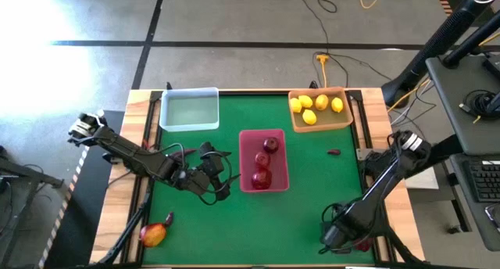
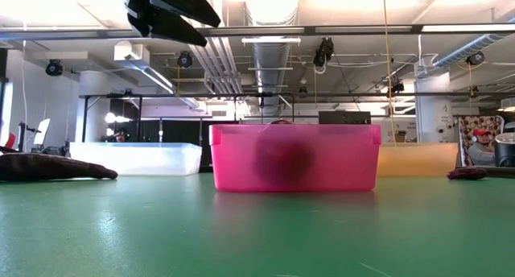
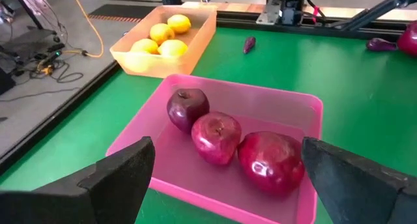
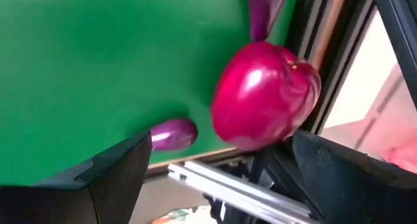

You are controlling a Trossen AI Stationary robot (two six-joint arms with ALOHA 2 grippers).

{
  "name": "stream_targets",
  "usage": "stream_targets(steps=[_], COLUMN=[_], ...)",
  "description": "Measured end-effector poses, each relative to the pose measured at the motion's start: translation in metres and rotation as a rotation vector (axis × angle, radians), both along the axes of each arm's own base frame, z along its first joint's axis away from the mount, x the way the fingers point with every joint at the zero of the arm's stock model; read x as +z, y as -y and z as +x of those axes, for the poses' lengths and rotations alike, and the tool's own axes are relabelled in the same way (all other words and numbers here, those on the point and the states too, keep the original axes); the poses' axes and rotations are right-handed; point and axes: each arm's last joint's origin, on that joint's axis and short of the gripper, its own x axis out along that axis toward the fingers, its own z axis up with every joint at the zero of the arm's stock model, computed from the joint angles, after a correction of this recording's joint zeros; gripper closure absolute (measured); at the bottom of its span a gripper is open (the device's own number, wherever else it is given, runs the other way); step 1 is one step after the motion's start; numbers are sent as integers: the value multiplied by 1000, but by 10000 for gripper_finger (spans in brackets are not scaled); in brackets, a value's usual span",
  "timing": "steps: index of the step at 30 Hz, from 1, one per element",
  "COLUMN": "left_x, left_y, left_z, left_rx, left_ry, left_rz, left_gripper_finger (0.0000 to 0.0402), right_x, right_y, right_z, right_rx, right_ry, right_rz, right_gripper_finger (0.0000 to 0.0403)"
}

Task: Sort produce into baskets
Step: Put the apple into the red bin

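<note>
Red apple (image 4: 264, 94) at near right tabletop edge, right hand (image 4: 215, 165) spread above it, holding nothing. Left hand (image 3: 225, 178) spread near pink tray (image 1: 263, 159), three apples inside. Next: right hand drops, pinches apple.

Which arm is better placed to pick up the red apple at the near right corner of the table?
Probably the right. Its gripper hangs open over the red apple at the table's near right corner. The left gripper sits beside the pink tray, far away.
</note>
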Motion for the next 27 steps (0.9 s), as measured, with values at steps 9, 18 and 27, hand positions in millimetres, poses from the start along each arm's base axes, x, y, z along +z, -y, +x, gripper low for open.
stream_targets(steps=[9, 18, 27], left_x=[-2, -5, -5], left_y=[2, 3, 3], left_z=[1, 3, 3], left_rx=[-27, -42, -39], left_ry=[-9, -29, -26], left_rz=[-28, -12, -17], left_gripper_finger=[35, 35, 35], right_x=[-23, -52, -39], right_y=[-5, 4, 4], right_z=[-11, -16, 14], right_rx=[-31, -30, -29], right_ry=[-243, -180, 104], right_rz=[95, 76, 44], right_gripper_finger=[39, 39, 39])
